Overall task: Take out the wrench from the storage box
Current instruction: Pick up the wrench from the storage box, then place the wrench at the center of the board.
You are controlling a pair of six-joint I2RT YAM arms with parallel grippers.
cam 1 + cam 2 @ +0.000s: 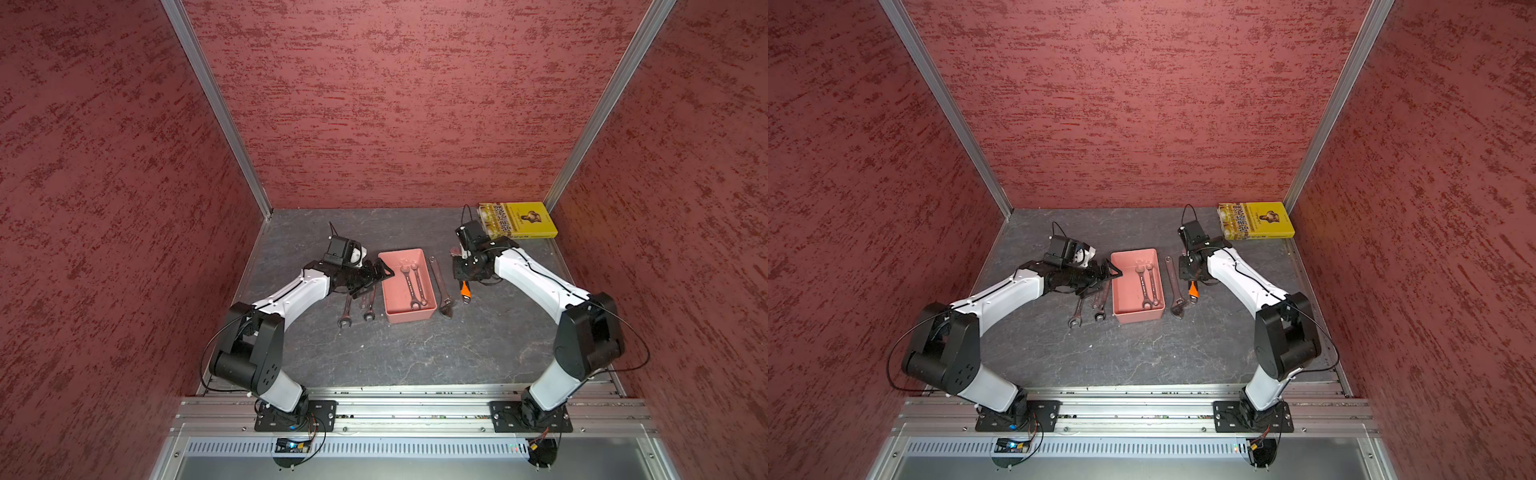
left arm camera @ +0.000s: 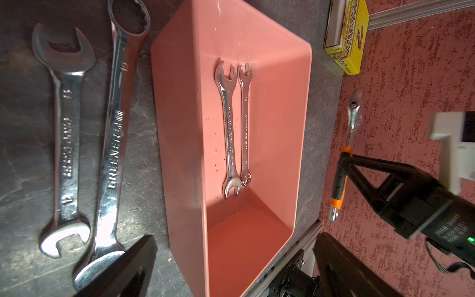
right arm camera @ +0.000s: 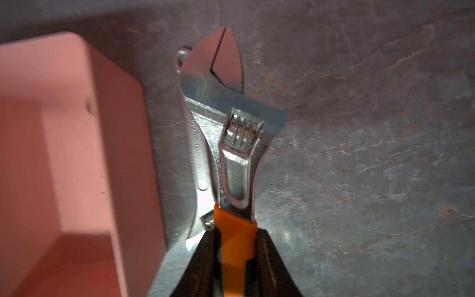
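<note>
Right wrist view: our right gripper [image 3: 235, 246] is closed narrow on the sleeve of the orange-handled chrome adjustable wrench [image 3: 239, 144], which hangs clear above the grey slate-patterned table [image 3: 359, 180].
Held wrench, place: at 3 o'clock of the salmon-pink plastic storage box [image 1: 411, 316], outside its rim and apart from it in both top views.
Under it: a long bare-steel adjustable wrench [image 1: 440, 286] lies on the table just beside the box wall.
Left gripper [image 1: 372, 284]: spread wide and empty, hovering at the box's 9 o'clock edge.
In the box: two small chrome open-end wrenches [image 2: 228, 131] lie side by side on the floor, touching.
Outside, 9 o'clock: two large chrome wrenches [image 2: 66, 144] lie flat on the table. The top views hint at a third, but we cannot tell.
Yellow book [image 1: 519, 219]: flat at about 1 o'clock, well apart.
Done, as we judge: one wrench is out of the box and in hand, and others are on the table.
Left: set the held wrench down — and, if the task means every wrench, lift out the two small ones.
</note>
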